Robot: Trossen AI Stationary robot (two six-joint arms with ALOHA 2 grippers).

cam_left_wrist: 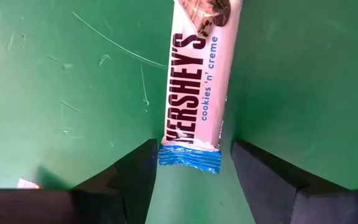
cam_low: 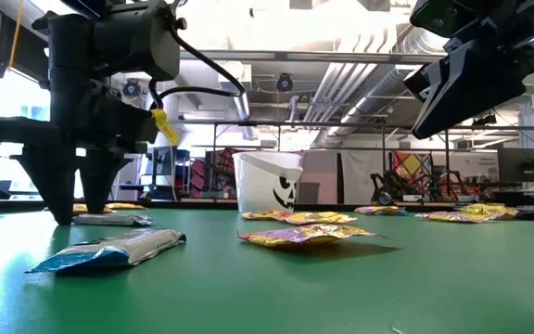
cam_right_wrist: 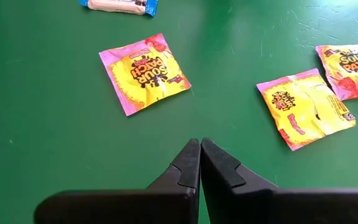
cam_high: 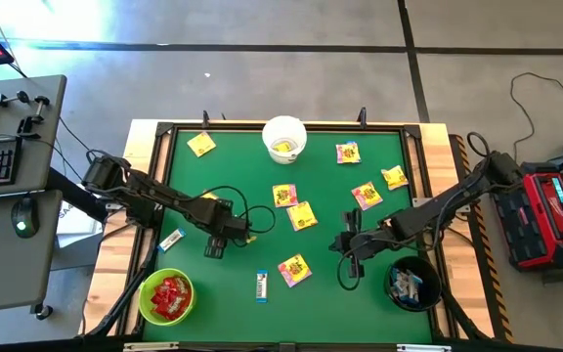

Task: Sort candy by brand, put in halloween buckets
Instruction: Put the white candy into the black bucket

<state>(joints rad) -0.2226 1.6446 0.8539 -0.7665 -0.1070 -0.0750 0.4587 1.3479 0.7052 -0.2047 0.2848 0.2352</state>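
Green felt covers the table [cam_high: 233, 303], with a workshop visible beyond it in the low view. Three buckets stand at its edges: the white bucket [cam_high: 284, 138] at the far middle, the green bucket [cam_high: 166, 297] at the near left corner, the black bucket [cam_high: 412, 284] at the near right.

Sorting is judged to be partly done. The green bucket is filled with red packets [cam_high: 171, 294]; no red packet is seen loose on the felt. A yellow piece appears to lie in the white bucket, and a few pieces can be made out in the black bucket, though their brand cannot be told.

Much is left. Eight yellow packets are counted on the felt, among them one [cam_right_wrist: 145, 72] just ahead of the right gripper [cam_right_wrist: 200, 168] and another [cam_right_wrist: 304, 107] to its side. Two white bars are seen loose: one [cam_high: 260, 286] near the front edge and one [cam_left_wrist: 196, 93] at the left.

The left gripper [cam_left_wrist: 191, 180] is held low over the second bar with its fingers spread, one on each side of the bar's blue end; the bar is not yet pinched. The right gripper hangs above the felt beside the black bucket, its fingers pressed together on nothing.
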